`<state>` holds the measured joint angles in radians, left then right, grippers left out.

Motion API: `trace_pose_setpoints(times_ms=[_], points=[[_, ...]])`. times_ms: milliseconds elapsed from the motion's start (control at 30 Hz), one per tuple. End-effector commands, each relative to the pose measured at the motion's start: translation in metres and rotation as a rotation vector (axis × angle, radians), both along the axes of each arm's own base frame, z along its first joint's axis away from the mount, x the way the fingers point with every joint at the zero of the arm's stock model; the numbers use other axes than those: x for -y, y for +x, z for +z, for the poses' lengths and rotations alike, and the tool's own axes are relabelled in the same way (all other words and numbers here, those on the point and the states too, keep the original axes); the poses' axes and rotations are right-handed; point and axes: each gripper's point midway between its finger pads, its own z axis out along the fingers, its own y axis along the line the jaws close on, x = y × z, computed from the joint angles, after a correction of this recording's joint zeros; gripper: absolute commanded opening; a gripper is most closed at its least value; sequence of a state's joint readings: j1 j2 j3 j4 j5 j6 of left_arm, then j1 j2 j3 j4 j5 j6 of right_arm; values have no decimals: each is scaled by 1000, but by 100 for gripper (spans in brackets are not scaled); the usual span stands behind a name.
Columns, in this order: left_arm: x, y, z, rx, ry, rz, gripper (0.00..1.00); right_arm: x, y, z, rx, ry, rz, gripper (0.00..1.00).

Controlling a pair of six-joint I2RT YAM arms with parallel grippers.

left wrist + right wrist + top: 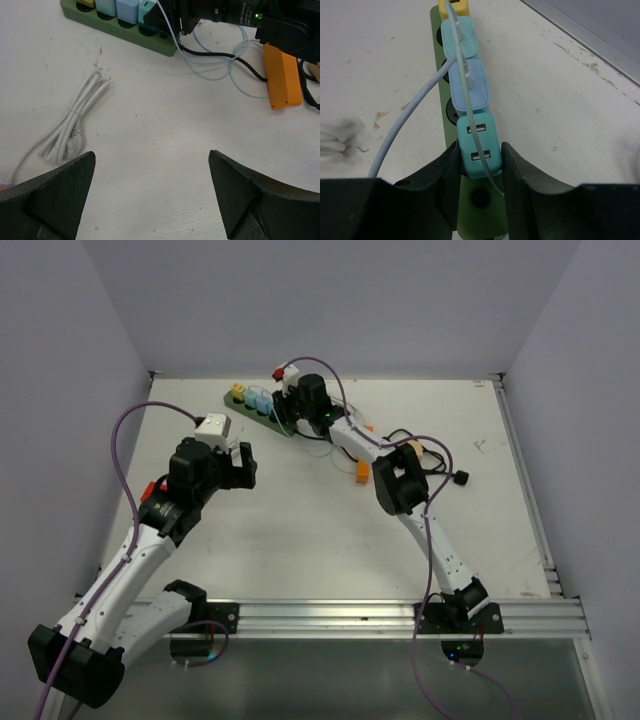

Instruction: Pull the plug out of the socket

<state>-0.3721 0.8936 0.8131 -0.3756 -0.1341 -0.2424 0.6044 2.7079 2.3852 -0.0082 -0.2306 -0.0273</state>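
The socket, a long dark-green power strip [481, 220], lies at the back of the table [247, 405] with several plugs in a row. The nearest plug [478, 142] is teal with two USB ports and stands in the socket next to the empty end one. My right gripper [480, 150] is shut on this teal plug, one finger pressed on each side. A pale grey cable runs over the plug's face. Behind it stand a light-blue plug [470, 87], a pale teal one and a yellow one. My left gripper [151, 160] hangs open over bare table, well short of the strip [125, 35].
An orange strip [284, 75] lies right of the green one, with black and pale blue cords looping between them. A coiled white cable [75, 120] rests on the table ahead of the left gripper. A metal rail [525, 490] edges the table's right side.
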Motion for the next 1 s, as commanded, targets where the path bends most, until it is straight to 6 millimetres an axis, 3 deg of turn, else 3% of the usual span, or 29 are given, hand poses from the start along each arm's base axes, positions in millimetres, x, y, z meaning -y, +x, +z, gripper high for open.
trace_pose_setpoints(times_ms=[0,67,100,133,167,200,233,333,467,500,533,567,633,667,700,733,767,833,900,967], points=[[-1,2,9,39,-1,-8,100,-6,-7,67,74,55,12,12],[-2,2,10,40,-4,-4,100,-3,-17,62,33,42,16,6],[-2,2,9,39,-2,-3,100,-2,-22,83,46,61,26,5],[-1,2,10,39,-5,-3,100,1,-27,75,26,48,29,1],[-1,2,9,37,-8,-3,100,1,-32,79,24,45,29,0],[-1,2,9,35,-11,-2,99,2,-39,98,13,81,16,0],[0,2,7,28,-13,-3,100,6,-46,90,-16,71,9,0],[4,3,6,11,-47,-3,100,15,-68,98,-71,92,-3,0],[18,1,3,-32,-148,-15,100,25,-90,112,-109,117,-42,0],[29,-2,2,-46,-197,-59,100,28,-94,115,-117,122,-51,0],[36,0,5,-30,-241,-76,100,33,-101,105,-146,115,-58,0],[43,-4,-8,-69,-301,-70,100,36,-107,123,-142,150,-67,0],[59,-3,-11,-67,-396,-117,100,46,-113,119,-169,156,-108,0],[63,-8,-31,-122,-445,-102,100,50,-118,132,-174,184,-124,0],[68,-10,-36,-137,-473,-112,100,54,-121,134,-182,193,-144,0],[72,-6,-41,-139,-498,-115,100,60,-126,125,-208,186,-163,0],[75,-9,-53,-165,-535,-111,100,64,-132,134,-222,220,-178,0],[82,-10,-72,-214,-583,-112,100,72,-140,121,-259,214,-205,0],[86,-12,-85,-254,-618,-107,100,76,-148,126,-278,248,-222,0],[88,-12,-101,-280,-645,-90,100,81,-156,114,-320,252,-238,0]])
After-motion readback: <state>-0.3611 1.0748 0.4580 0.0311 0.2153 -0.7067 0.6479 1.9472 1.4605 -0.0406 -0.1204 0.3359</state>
